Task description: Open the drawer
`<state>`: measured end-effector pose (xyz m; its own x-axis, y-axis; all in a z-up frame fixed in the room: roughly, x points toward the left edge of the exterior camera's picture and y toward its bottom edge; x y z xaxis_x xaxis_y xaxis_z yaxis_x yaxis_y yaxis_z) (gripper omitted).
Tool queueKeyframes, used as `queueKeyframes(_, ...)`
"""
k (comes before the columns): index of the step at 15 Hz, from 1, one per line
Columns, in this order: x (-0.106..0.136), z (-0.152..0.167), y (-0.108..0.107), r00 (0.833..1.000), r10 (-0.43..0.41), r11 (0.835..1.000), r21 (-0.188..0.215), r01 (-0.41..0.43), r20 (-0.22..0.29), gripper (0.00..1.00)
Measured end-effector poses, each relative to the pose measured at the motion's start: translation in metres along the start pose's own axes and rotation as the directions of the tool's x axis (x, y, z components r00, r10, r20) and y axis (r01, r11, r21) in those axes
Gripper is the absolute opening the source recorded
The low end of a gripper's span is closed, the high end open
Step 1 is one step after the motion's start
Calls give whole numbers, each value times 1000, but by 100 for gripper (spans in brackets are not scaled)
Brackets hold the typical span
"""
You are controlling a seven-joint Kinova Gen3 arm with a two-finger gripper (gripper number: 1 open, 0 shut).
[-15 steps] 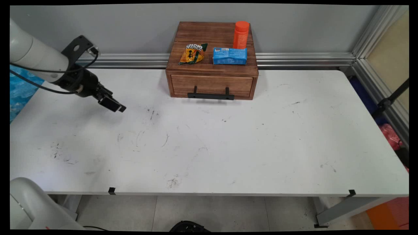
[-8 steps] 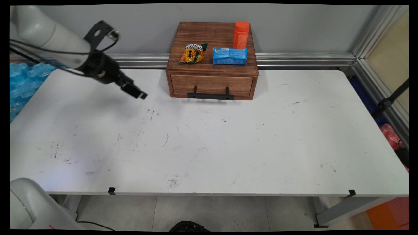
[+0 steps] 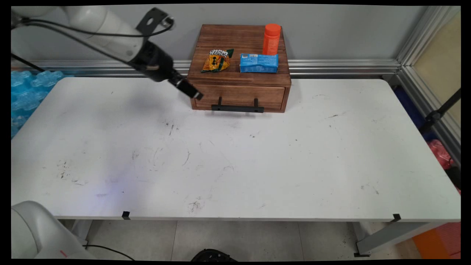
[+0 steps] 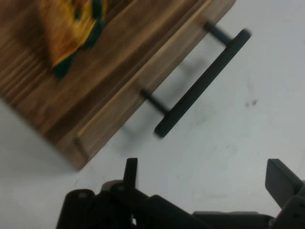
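Wooden drawer box [image 3: 238, 79], bar-handled [image 4: 202, 82].

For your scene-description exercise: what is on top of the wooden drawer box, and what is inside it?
On the box: a snack bag, a blue pack and an orange bottle. The drawer is shut, hiding its inside.

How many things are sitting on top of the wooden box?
3. A yellow snack bag lies at the left of the top of the wooden box, a blue packet lies to its right, and an orange bottle stands behind the packet. Nothing seems hidden.
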<state>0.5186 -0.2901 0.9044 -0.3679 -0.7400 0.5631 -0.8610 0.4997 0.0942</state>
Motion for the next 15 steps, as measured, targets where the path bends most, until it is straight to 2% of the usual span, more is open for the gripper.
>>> queueKeyframes(3, 26, 15, 11, 999, 41, 999, -18, -41, -1, 100)
queueKeyframes(8, 53, 37, 24, 991, 129, 992, -17, -129, 26, 100)
queueKeyframes(10, 60, 45, 28, 983, 176, 984, -16, -176, 41, 100)
queueKeyframes(15, 75, 69, 36, 950, 302, 953, -7, -303, 72, 100)
